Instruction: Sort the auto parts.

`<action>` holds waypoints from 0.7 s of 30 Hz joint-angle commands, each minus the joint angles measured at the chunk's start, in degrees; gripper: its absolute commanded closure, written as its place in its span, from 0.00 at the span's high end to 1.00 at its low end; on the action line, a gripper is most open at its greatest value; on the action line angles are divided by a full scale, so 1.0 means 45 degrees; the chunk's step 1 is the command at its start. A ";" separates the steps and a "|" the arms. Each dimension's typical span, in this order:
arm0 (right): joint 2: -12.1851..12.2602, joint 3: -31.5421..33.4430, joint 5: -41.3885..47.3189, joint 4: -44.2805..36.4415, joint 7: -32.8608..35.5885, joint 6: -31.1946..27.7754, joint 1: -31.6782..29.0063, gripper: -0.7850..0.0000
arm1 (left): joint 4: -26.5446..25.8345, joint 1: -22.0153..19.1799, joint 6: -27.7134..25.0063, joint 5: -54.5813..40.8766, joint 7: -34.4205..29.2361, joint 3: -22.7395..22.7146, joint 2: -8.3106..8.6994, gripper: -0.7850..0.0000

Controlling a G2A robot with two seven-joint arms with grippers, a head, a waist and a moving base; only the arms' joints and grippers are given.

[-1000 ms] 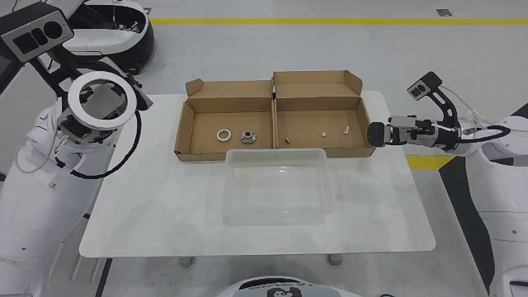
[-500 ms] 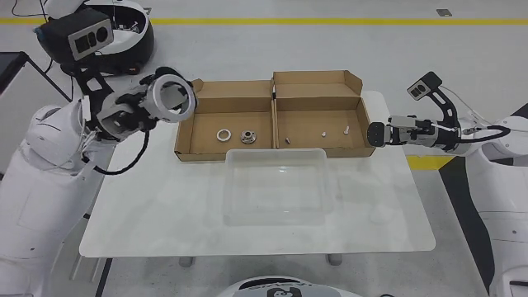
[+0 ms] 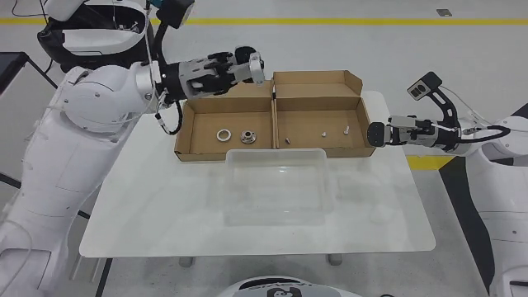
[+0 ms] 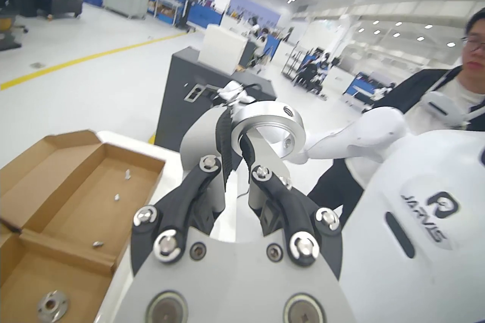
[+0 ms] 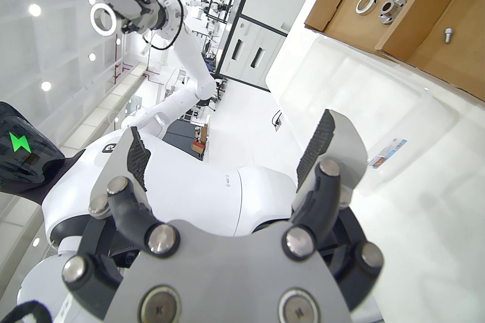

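Note:
My left gripper (image 3: 251, 66) hangs over the back flap of the cardboard box (image 3: 183, 124), above its left compartment. In the left wrist view it (image 4: 237, 146) is shut on a silver metal ring (image 4: 273, 124) with side holes. Another ring (image 3: 223, 135) and a flanged hub (image 3: 247, 138) lie in the left compartment. Small screws (image 3: 326, 134) lie in the right one. My right gripper (image 3: 375, 134) is open at the box's right end, nothing between its fingers (image 5: 329, 135). Its wrist view shows the ring (image 5: 366, 4), hub (image 5: 392, 9) and a screw (image 5: 448, 35).
A clear plastic bin (image 3: 276, 186) stands on the white table (image 3: 148, 206) just in front of the box, with nothing visible inside. The box flaps stand up along its back edge. Bare table lies left, right and in front of the bin.
The left arm has swung from beside the table's left edge across to the back of the box's left compartment. The right arm has not moved.

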 commanded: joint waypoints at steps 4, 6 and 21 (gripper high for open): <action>0.0000 0.0000 0.0000 0.0000 0.0000 0.0000 0.0000 1.00 | 0.0733 -0.0668 0.0630 0.2357 -0.1460 0.1261 -0.0177 0.00; 0.0000 0.0000 0.0000 0.0000 0.0000 0.0000 0.0000 1.00 | 0.0800 -0.0622 0.0998 0.2993 -0.1705 0.1548 -0.0209 0.00; 0.0000 0.0000 0.0000 0.0000 0.0000 0.0000 0.0000 1.00 | 0.3953 -0.3203 0.5217 0.8098 -0.2486 0.5049 -0.1563 0.00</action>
